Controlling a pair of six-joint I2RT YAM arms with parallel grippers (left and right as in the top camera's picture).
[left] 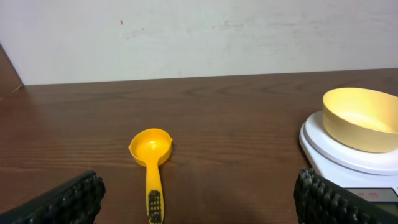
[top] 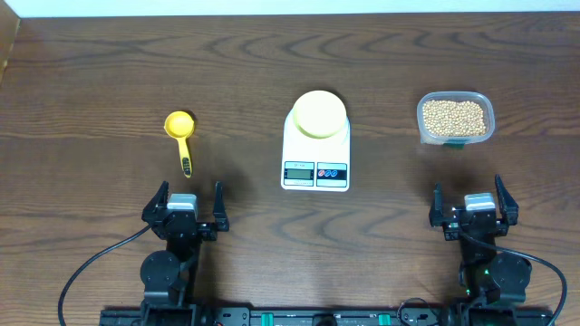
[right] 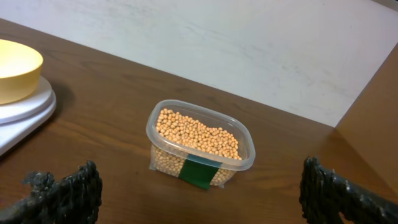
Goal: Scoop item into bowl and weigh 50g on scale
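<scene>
Overhead, a dark wooden worktop (top: 91,72) is seen from above. A white scale (top: 314,156) is placed at its centre, display and two buttons turned toward the arms. A pale-yellow bowl (top: 319,113) is set on the scale's far half, and nothing is visible inside it. To the left, well apart from the scale, a yellow scoop (top: 181,131) is laid flat with its cup away from the arms and its handle pointing toward them. To the right, a clear tub (top: 491,118) is filled with tan beans (top: 453,116). The left gripper (top: 190,192) is held just short of the scoop handle, released, with the jaws spread wide and nothing between them. The right gripper (top: 468,190) is positioned near the tub, likewise released and empty.

From the left wrist, the scoop is seen straight ahead on the worktop, between the two dark finger pads (left: 68,202) at the lower corners. The bowl on the scale is shown at the right edge, and a pale wall (left: 199,31) is seen behind.

From the right wrist, the tub is centred, a green label (right: 200,173) is shown on its near side, and the beans are heaped inside it. The bowl and scale are cut off at the left edge.
</scene>
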